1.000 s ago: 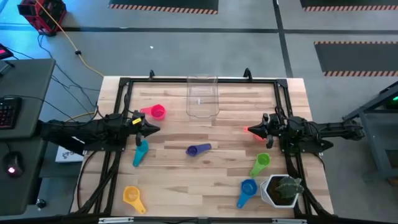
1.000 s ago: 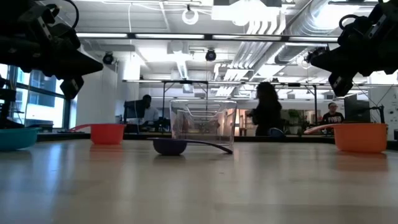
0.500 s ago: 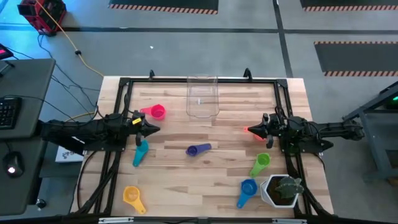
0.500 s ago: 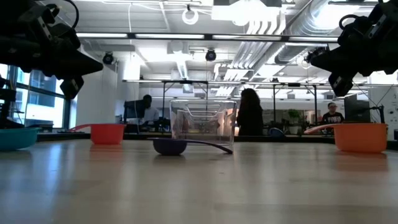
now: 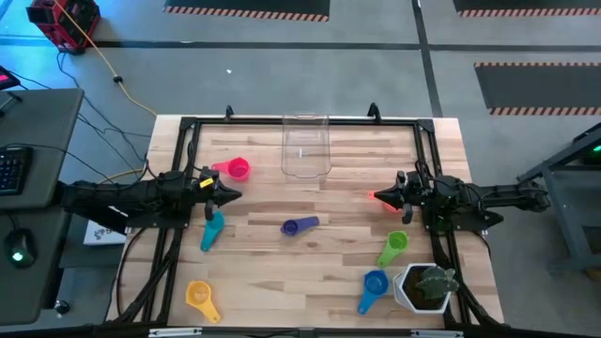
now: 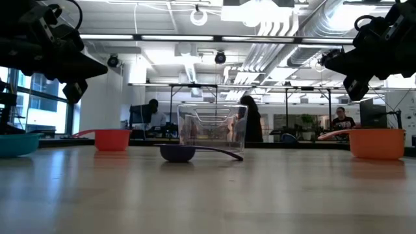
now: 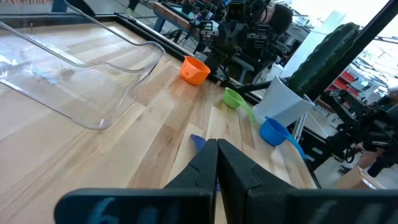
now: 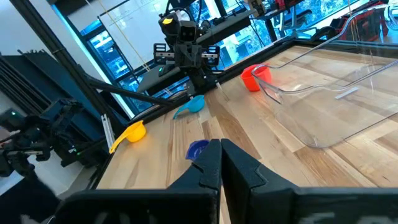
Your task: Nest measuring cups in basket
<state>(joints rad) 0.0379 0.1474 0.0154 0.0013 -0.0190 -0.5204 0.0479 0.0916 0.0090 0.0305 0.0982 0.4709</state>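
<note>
Basket [image 5: 305, 145] first, since it's the biggest thing on the bench: clear bin sitting empty at the middle of the far edge. Nothing's nested yet, so I'd call this the very start. Both arms hang above the wood, left gripper [image 5: 230, 194] by the left edge and right gripper [image 5: 378, 196] by the right edge, and both claws are pinched fully together with nothing in them. Cups are scattered: pink cup [image 5: 238, 169] near the far-left area beside the basket, teal cup [image 5: 213, 230] just off the left gripper, purple cup [image 5: 299, 226] mid-bench, green cup [image 5: 393, 246] and blue cup [image 5: 374, 284] toward the near-right corner next to the potted plant [image 5: 427, 286], yellow-orange cup [image 5: 200, 297] at the near-left corner. To do this well I'd say drop the largest cup in first and work down in size, grabbing each by its flat handle so the bowl stays open for the next one, and keep the right arm clear of that plant.
</note>
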